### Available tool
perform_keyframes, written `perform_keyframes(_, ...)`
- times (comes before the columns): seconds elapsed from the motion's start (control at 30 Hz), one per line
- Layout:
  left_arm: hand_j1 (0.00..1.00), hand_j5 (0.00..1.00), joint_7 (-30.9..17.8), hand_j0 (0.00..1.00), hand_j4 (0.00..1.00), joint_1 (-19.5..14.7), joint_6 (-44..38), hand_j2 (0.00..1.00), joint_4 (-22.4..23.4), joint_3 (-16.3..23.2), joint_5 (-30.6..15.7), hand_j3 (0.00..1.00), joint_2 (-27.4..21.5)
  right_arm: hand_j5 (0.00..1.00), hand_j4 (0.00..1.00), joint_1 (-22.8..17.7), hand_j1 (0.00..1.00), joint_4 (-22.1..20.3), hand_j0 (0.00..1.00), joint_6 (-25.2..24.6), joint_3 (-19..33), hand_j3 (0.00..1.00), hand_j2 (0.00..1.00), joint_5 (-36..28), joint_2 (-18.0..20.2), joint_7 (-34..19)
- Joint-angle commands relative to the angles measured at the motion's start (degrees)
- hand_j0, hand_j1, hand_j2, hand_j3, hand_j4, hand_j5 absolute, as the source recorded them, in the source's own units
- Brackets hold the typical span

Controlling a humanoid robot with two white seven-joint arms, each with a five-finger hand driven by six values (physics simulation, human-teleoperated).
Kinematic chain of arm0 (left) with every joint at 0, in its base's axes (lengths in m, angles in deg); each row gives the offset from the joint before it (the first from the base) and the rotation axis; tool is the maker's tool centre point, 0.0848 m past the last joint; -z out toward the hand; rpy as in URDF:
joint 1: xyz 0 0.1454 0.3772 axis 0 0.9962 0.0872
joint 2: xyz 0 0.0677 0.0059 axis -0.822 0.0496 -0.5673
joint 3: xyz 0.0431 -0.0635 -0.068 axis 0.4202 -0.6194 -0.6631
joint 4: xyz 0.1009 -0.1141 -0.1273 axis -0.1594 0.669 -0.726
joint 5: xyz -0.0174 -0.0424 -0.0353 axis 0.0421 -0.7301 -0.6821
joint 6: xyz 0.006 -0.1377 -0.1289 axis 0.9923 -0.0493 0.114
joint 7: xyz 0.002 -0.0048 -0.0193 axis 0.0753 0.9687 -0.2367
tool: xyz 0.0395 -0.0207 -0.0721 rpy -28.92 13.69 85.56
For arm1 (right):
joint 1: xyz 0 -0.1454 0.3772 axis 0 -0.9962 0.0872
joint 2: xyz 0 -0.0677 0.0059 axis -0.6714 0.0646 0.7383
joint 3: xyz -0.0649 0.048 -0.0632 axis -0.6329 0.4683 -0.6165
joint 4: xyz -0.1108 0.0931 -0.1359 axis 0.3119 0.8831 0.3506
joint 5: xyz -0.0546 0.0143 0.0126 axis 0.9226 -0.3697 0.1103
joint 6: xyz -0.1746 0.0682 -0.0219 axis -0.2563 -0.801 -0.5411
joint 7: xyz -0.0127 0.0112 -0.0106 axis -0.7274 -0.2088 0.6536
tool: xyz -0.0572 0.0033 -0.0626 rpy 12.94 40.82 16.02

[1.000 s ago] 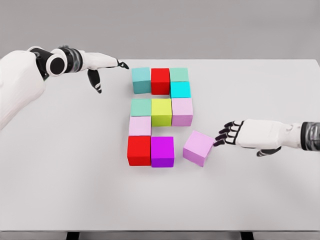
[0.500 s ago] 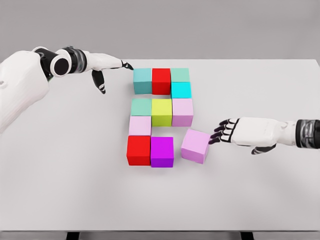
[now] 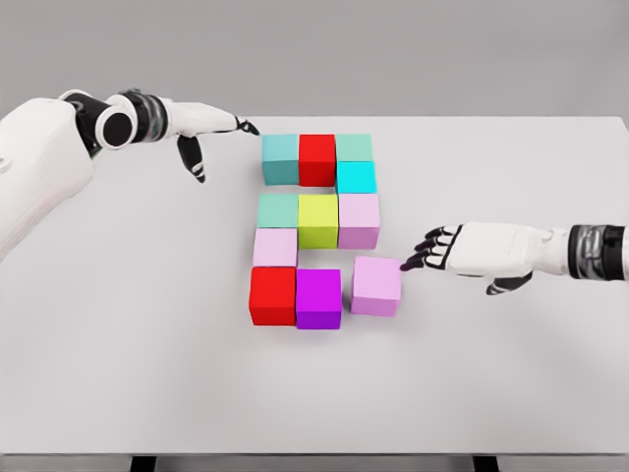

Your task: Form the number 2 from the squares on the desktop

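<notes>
Coloured cubes form a block figure on the white table [image 3: 147, 344]. Top row: teal cube [image 3: 279, 158], red cube [image 3: 316, 159], mint cube [image 3: 353, 147]. A cyan cube [image 3: 355, 177] sits below the mint one. Middle row: green-teal cube [image 3: 277, 209], yellow-green cube [image 3: 317, 219], lilac cube [image 3: 359, 218]. A pale pink cube [image 3: 274, 247] follows, then a red cube [image 3: 272, 295] and a magenta cube [image 3: 318, 298]. A light purple cube [image 3: 376, 286] lies just right of the magenta one, a thin gap between. My right hand [image 3: 425, 254] is open, its fingertips [image 3: 408, 264] at that cube's right upper corner. My left hand [image 3: 218, 133] is open, pointing at the teal cube.
The table's far edge runs behind the top row. Its front edge is near the bottom of the view, with dark legs below.
My right hand has pushed the light purple cube leftward and squared it up beside the magenta cube. The left hand has shifted slightly toward the teal cube.
</notes>
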Motion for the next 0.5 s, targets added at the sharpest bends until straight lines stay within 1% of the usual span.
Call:
perform_keyframes(0.0, 1.0, 1.0, 0.2, 1.0, 1.0, 0.0, 0.0, 1.0, 0.0, -0.8, -0.2, 1.0, -0.7, 1.0, 1.0, 0.0, 1.0, 0.0, 1.0, -0.1, -0.5, 1.0, 1.0, -0.2, -0.1, 0.0)
perform_keyframes(0.13, 1.0, 1.0, 0.3, 1.0, 1.0, 0.1, 0.7, 1.0, 0.0, -2.3, -0.3, 1.0, -2.1, 1.0, 1.0, 0.3, 1.0, -0.4, 1.0, -0.1, -0.8, 1.0, 1.0, -0.2, -0.2, 0.0)
perform_keyframes(0.3, 1.0, 1.0, 0.4, 1.0, 1.0, 0.1, 1.7, 1.0, 0.0, -2.3, -0.4, 1.0, -2.5, 1.0, 1.0, 0.3, 1.0, -2.3, 1.0, -0.1, -0.8, 1.0, 1.0, -0.2, 0.2, 0.0)
perform_keyframes(0.47, 1.0, 1.0, 0.4, 1.0, 1.0, 0.1, 1.7, 1.0, 0.0, -2.4, -0.4, 1.0, -2.5, 1.0, 1.0, 0.2, 1.0, -1.8, 1.0, -0.1, -0.2, 1.0, 1.0, -0.3, 0.4, 0.0)
